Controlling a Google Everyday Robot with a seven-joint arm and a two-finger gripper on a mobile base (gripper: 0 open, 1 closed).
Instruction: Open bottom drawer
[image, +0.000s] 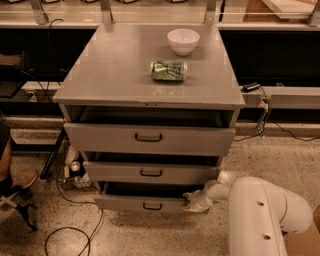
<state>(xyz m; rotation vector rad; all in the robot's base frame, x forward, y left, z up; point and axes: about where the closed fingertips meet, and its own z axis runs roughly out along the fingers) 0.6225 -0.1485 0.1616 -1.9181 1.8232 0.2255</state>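
Observation:
The grey cabinet (150, 70) has three drawers, all pulled out a little. The bottom drawer (125, 202) is the lowest grey front with a small dark pull handle (152, 205); a dark gap shows above its front. My gripper (192, 201) is at the right end of the bottom drawer's front, at its top edge. My white arm (260, 210) reaches in from the lower right.
A white bowl (183, 40) and a green can (168, 70) lying on its side sit on the cabinet top. Cables (70, 235) trail on the speckled floor at left. A person's shoe (15, 182) is at the far left. A shelf (290, 95) runs behind.

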